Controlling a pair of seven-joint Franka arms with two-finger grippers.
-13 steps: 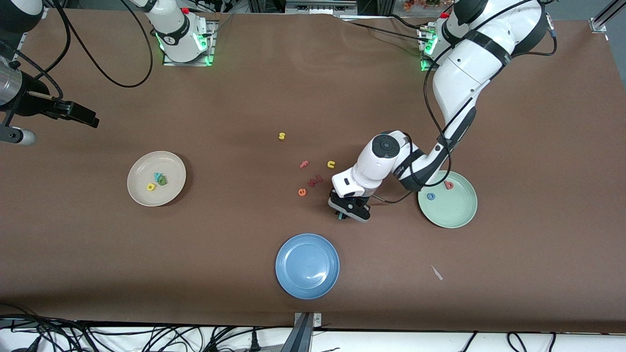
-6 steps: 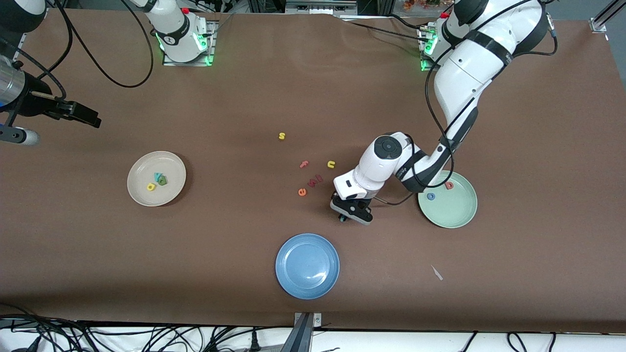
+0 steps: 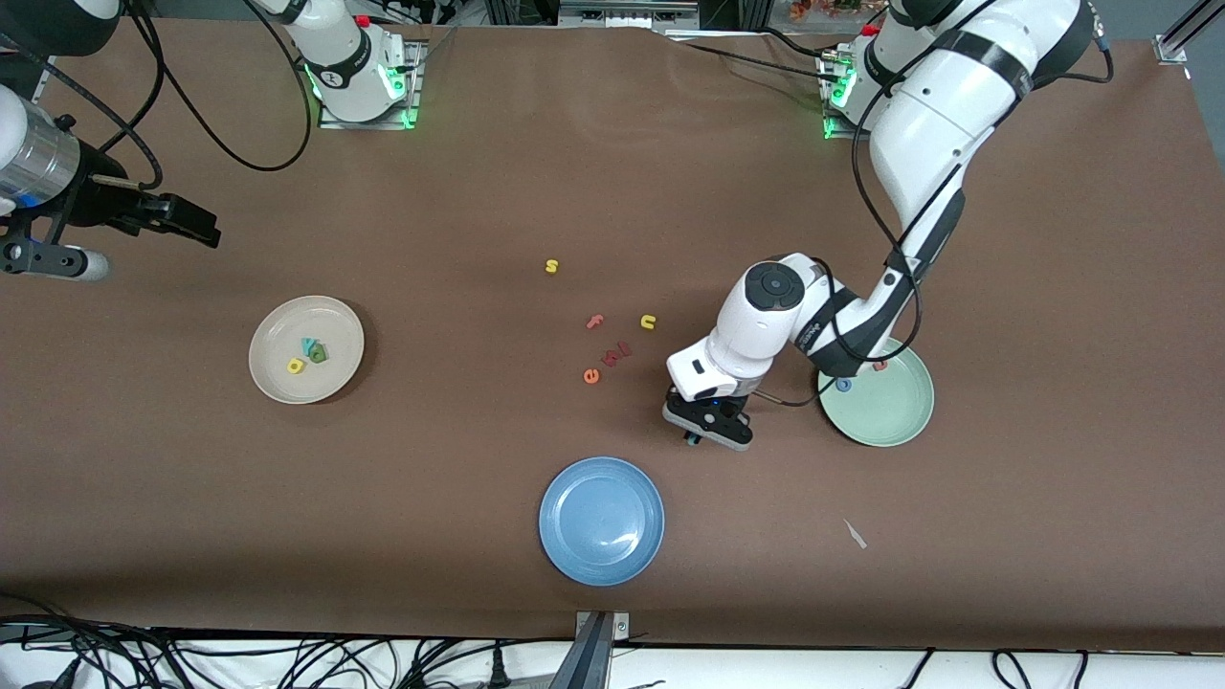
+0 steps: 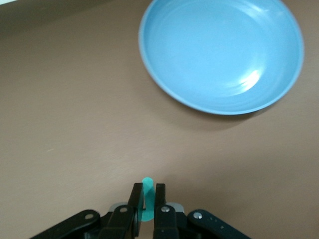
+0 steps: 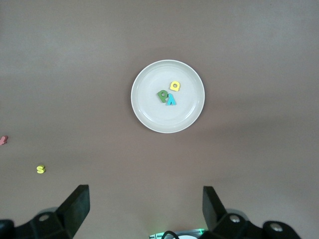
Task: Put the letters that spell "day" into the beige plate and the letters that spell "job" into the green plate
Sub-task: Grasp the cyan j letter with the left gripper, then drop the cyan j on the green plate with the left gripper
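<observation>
The left end effector (image 3: 691, 439) is clamped on the teal j (image 4: 146, 198), pinching its thin stem edge-on over bare tabletop (image 3: 1005, 536) between the blue plate (image 3: 601, 520) and the green plate (image 3: 877, 390). The j looks light, soft foam, likely to twist or slip if squeezed off-centre, so a mid-stem pinch seems best. The o (image 3: 843, 385) and b (image 3: 879, 365) lie in the green plate. The d (image 5: 162, 95), a (image 5: 175, 85) and y (image 5: 171, 101) lie in the beige plate (image 5: 168, 96). The right end effector (image 5: 144, 209) waits spread wide above the tabletop at its own end.
</observation>
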